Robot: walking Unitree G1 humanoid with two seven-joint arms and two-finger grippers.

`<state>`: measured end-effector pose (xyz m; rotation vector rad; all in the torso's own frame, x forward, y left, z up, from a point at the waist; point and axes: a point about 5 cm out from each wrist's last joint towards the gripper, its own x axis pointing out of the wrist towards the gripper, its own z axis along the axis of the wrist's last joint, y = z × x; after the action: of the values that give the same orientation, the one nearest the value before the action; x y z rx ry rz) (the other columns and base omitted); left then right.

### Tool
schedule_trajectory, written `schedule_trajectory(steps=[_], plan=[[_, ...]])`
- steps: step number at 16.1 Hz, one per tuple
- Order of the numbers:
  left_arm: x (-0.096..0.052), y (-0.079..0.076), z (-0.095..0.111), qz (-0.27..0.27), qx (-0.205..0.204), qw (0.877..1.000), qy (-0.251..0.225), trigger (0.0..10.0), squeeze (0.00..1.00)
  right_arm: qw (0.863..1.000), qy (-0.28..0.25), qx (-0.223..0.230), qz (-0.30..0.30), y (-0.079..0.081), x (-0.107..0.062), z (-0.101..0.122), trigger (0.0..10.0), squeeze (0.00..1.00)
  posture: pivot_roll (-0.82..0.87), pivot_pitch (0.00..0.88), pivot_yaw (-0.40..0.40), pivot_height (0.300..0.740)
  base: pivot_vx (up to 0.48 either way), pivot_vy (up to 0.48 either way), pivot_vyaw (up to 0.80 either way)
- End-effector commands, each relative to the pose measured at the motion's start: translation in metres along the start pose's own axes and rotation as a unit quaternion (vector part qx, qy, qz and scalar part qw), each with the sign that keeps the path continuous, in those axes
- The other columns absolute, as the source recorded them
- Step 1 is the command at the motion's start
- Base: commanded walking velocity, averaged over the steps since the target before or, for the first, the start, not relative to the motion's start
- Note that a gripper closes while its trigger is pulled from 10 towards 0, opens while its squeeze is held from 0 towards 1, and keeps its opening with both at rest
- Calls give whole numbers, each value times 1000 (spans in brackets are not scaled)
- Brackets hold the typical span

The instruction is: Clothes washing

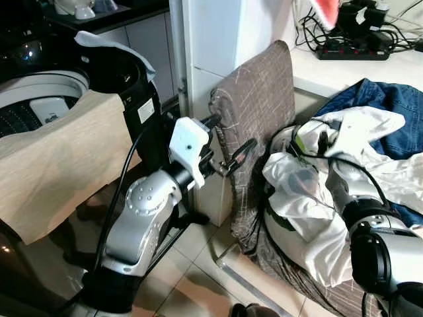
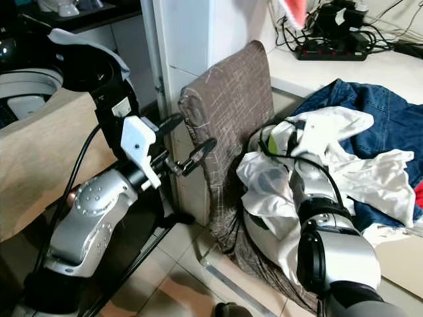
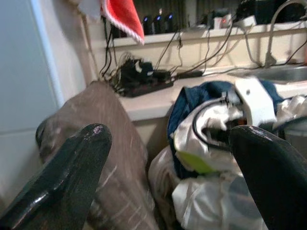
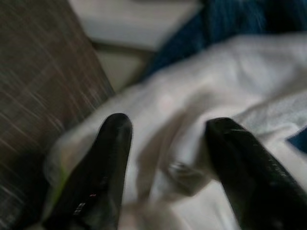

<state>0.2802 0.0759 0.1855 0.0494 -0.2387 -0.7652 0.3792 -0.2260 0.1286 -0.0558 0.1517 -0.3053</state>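
At the right of the head view we see the white garment (image 1: 330, 198), soft and crumpled, heaped over blue denim (image 1: 390, 109) and beside a brown cross-hatched cloth (image 1: 258, 112) draped upright. Our right gripper (image 4: 165, 163) is spread wide with its fingers pushed into the white folds. Our left gripper (image 1: 231, 148) hangs open at centre, holding nothing, next to the brown cloth.

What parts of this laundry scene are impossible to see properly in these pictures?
- Washing machine: drum partly hidden under a beige cloth, cut by the head view's edge.
- Right gripper: fingers buried in the white garment in head views; wrist view is blurred.
- Blue jeans: partly under white clothing, cut off at the edge.
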Motion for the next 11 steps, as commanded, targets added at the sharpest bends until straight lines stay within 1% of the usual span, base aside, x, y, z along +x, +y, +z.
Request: schedule_trajectory(steps=[1, 2, 3, 4, 6, 7, 8, 9, 10, 11], plan=[[2, -3, 3, -5, 9, 1000, -3, 10000, 0, 997, -68, -7, 31, 15, 3, 32, 0, 0, 25, 9, -13, 740, 0, 0, 0], [2, -4, 2, -4, 9, 1000, -2, 10000, 0, 994, -97, -6, 47, 23, 3, 47, 0, 0, 25, 9, -13, 740, 0, 0, 0], [3, -4, 2, -3, 10, 1000, -2, 10000, 0, 992, -112, 0, 54, 26, 3, 56, 0, 0, 25, 9, -13, 740, 0, 0, 0], [3, -3, 2, -2, 11, 1000, -2, 10000, 0, 989, -136, 6, 65, 32, 3, 69, 0, 0, 24, 3, -13, 740, 0, 0, 0], [4, 0, 2, 11, 17, 1000, 1, 10000, 0, 978, -186, 20, 91, 42, 0, 97, 0, 0, 25, 6, -12, 740, 0, 0, 0], [4, 1, 1, 14, 17, 1000, 3, 10000, 0, 975, -197, 17, 98, 45, -1, 103, 0, 0, 24, 5, -12, 740, 0, 0, 0], [4, 0, -1, 14, 20, 1000, 7, 10000, 0, 977, -195, -11, 85, 44, 0, 110, 0, 0, 22, 5, -18, 740, 0, 0, 0], [5, -1, -2, 13, 21, 1000, 9, 10000, 0, 986, -155, -18, 57, 37, 5, 102, 7686, 0, 20, 5, -19, 740, 0, 0, 0], [5, -1, -1, 15, 21, 1000, 8, 10000, 0, 993, -114, -28, 12, 25, 8, 81, 10000, 0, 20, 7, -20, 740, 0, 0, 0], [5, -1, -1, 17, 23, 1000, 9, 10000, 0, 995, -87, -42, -36, 12, 8, 63, 10000, 1000, 20, 7, -20, 740, 0, 0, 0]])
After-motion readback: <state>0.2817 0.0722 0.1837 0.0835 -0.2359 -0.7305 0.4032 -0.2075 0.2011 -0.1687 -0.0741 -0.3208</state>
